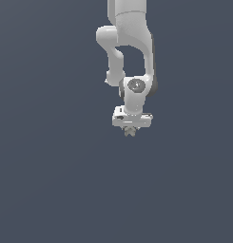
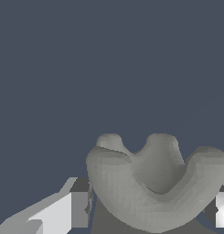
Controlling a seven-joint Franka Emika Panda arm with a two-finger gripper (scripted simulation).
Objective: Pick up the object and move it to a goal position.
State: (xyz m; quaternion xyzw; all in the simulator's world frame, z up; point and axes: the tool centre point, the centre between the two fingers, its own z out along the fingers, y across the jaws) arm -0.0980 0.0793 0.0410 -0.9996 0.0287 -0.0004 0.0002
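The object is a tiny grey-beige lumpy thing with stubby prongs. In the exterior view it sits right under the white gripper bar, between the short fingers of my gripper. In the wrist view the object fills the space between the two fingers, and both pads press against its sides. My gripper is shut on the object. The arm hangs down from the top of the exterior view.
A plain dark blue-grey ground lies all around in both views. No other objects, containers or edges show.
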